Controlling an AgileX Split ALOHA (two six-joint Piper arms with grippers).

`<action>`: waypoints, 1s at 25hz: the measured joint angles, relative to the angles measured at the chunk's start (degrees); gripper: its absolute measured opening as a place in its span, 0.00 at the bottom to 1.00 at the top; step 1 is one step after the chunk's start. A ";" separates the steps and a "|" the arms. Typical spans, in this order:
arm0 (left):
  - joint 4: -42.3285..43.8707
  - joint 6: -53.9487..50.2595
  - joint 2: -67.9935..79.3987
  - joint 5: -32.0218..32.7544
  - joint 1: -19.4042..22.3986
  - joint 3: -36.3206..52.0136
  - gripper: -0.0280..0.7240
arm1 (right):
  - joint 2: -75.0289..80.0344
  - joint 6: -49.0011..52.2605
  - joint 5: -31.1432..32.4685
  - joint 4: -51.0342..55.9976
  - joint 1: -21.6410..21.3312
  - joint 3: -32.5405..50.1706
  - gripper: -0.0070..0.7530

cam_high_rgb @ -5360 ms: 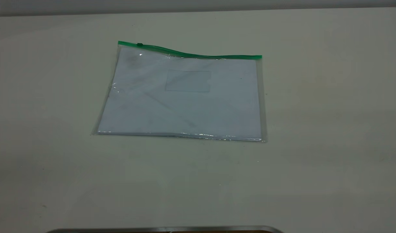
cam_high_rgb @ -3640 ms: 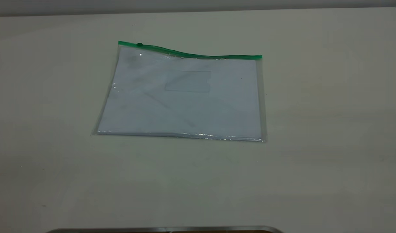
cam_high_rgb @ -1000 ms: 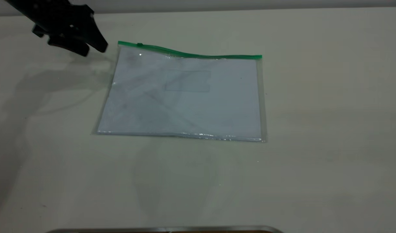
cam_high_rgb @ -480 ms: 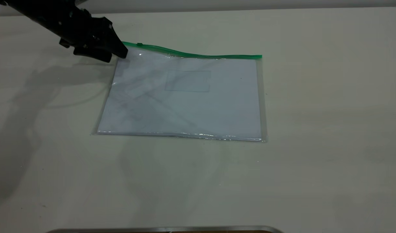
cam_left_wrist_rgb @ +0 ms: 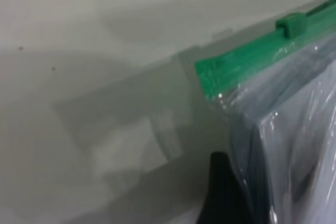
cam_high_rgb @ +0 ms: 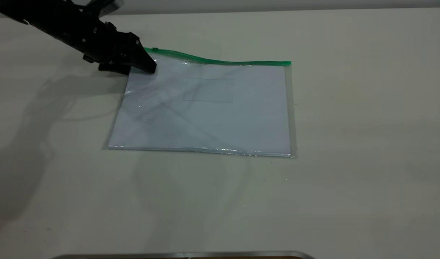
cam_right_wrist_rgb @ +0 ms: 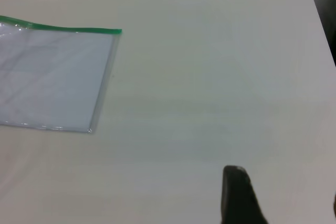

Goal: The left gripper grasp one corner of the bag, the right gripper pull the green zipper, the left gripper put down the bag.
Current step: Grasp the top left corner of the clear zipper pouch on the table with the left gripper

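The bag [cam_high_rgb: 205, 108], a clear pouch with white sheets, lies flat on the table. The green zipper [cam_high_rgb: 220, 61] runs along its far edge, with the slider tab [cam_high_rgb: 155, 49] near the far-left corner. My left gripper [cam_high_rgb: 142, 66] is at that corner, its jaws open and straddling the edge. In the left wrist view one black finger [cam_left_wrist_rgb: 220, 192] sits beside the bag [cam_left_wrist_rgb: 299, 145], close to the zipper end [cam_left_wrist_rgb: 236, 61] and slider [cam_left_wrist_rgb: 290, 24]. My right gripper [cam_right_wrist_rgb: 286, 198] is open over bare table, well right of the bag [cam_right_wrist_rgb: 52, 77], and outside the exterior view.
The cream table [cam_high_rgb: 349, 144] stretches wide to the right of and in front of the bag. A metal-edged object [cam_high_rgb: 184, 254] lies at the near edge. The left arm [cam_high_rgb: 61, 25] reaches in from the far left.
My left arm has come in from the far left and moved right until its jaws reach the bag's far-left corner. The bag has not moved.
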 joint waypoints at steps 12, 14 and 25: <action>-1.45 9.31 0.11 2.34 -0.30 0.00 0.41 | 0.00 0.01 0.00 0.00 0.00 0.00 0.63; -1.98 11.85 0.11 2.57 -0.30 0.00 0.26 | 0.00 0.07 0.00 0.00 0.00 0.00 0.63; -4.22 32.72 0.11 11.30 -0.48 -5.40 0.11 | 24.50 -7.62 -9.26 0.57 0.00 -5.84 0.63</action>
